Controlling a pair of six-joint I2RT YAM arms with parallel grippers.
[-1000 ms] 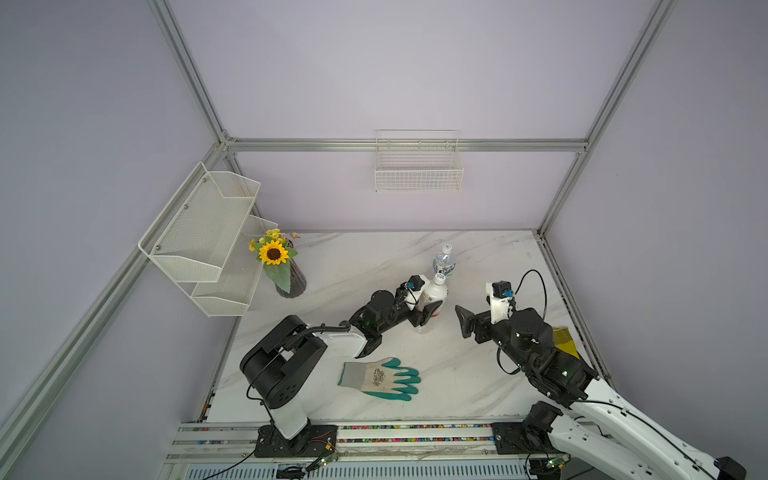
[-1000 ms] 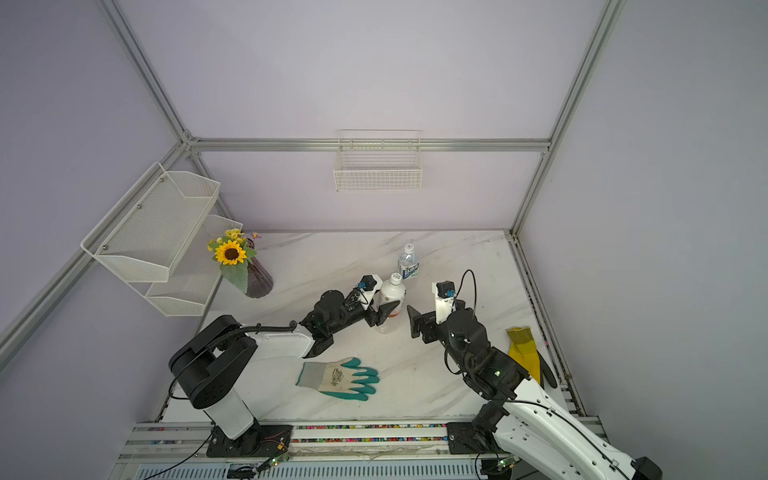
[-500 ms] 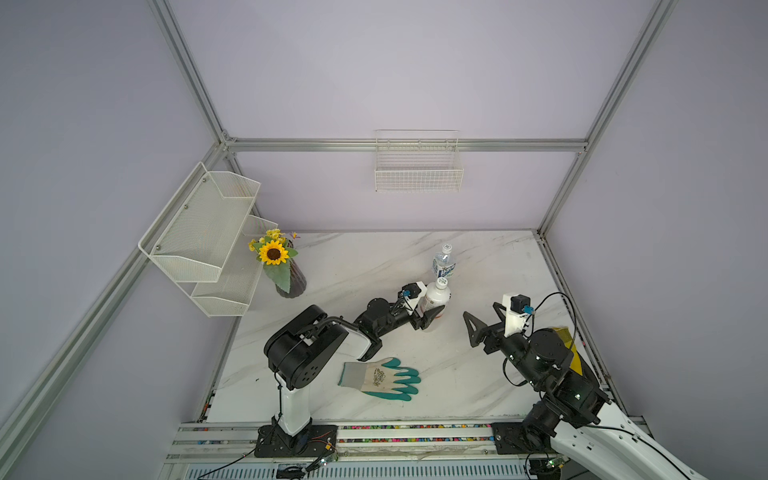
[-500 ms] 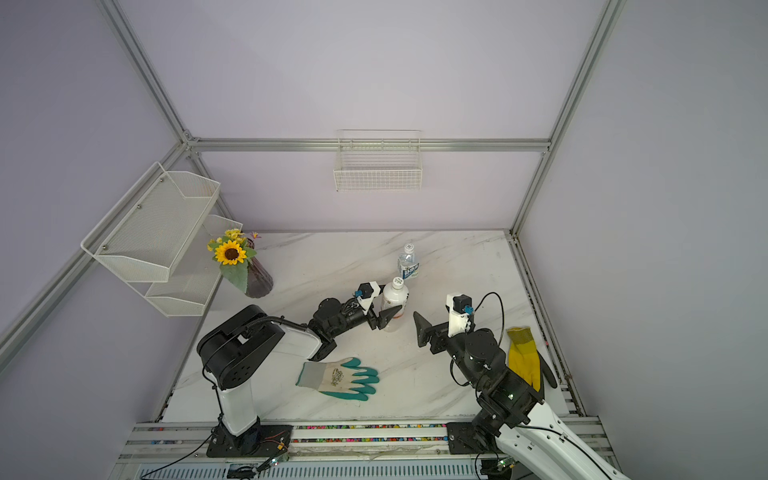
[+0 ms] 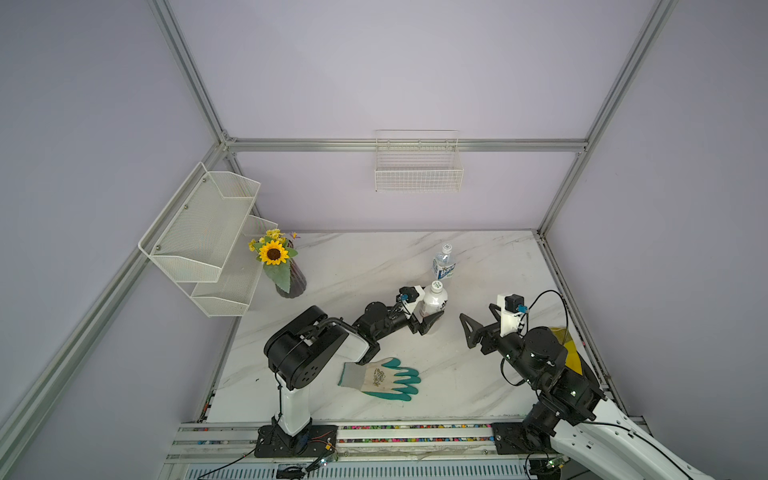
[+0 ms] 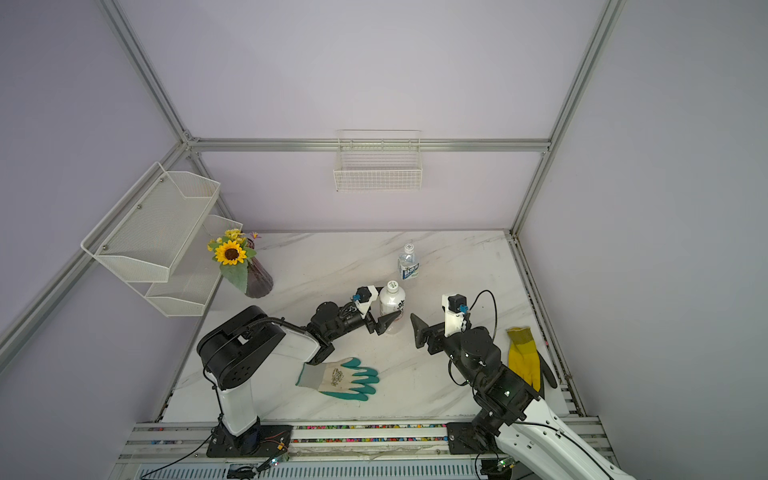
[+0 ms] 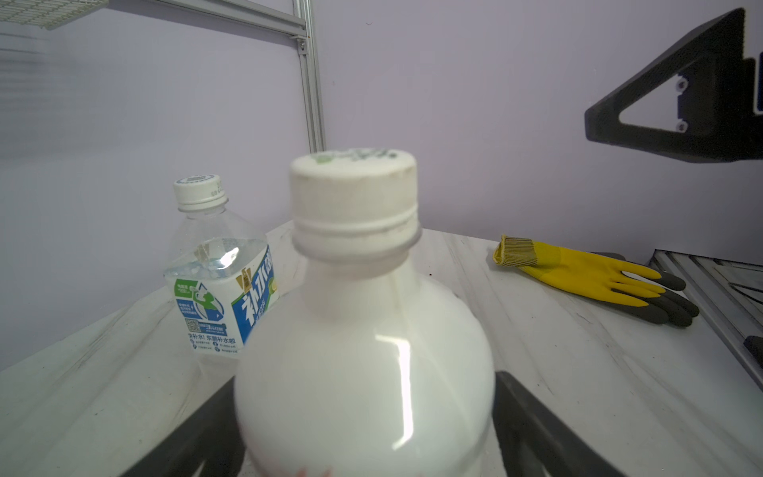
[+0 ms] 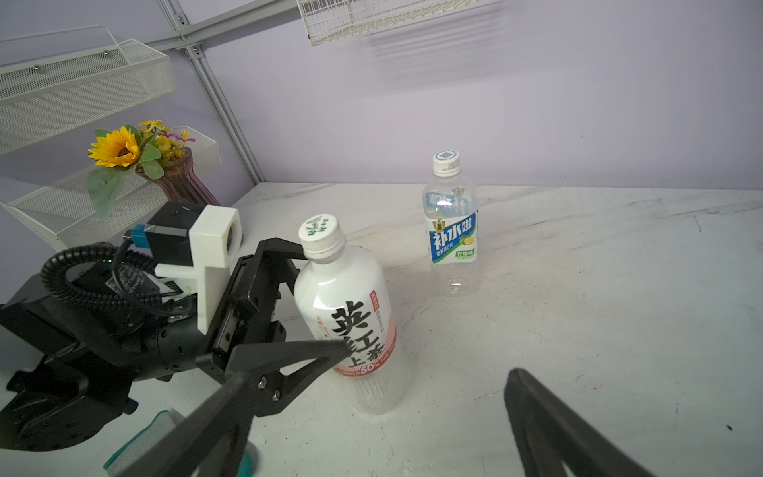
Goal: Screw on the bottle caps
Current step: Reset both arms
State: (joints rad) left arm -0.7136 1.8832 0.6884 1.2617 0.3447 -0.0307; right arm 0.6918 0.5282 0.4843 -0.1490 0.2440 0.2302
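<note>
White bottle inside left end effector

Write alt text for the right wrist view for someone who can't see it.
A capped white bottle stands upright on a marble table, with the open left gripper flanking it. Behind it stands a capped clear bottle with a blue-and-white label.

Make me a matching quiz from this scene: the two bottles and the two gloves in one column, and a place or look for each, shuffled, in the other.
Column one
1 white-wrapped bottle
2 clear bottle
3 teal-fingered glove
4 yellow glove

Column two
A dark grey fingertips
B blue-and-white label
C pale grey cuff
D flanked by the left gripper

Pairs: 1-D, 2-B, 3-C, 4-A
</note>
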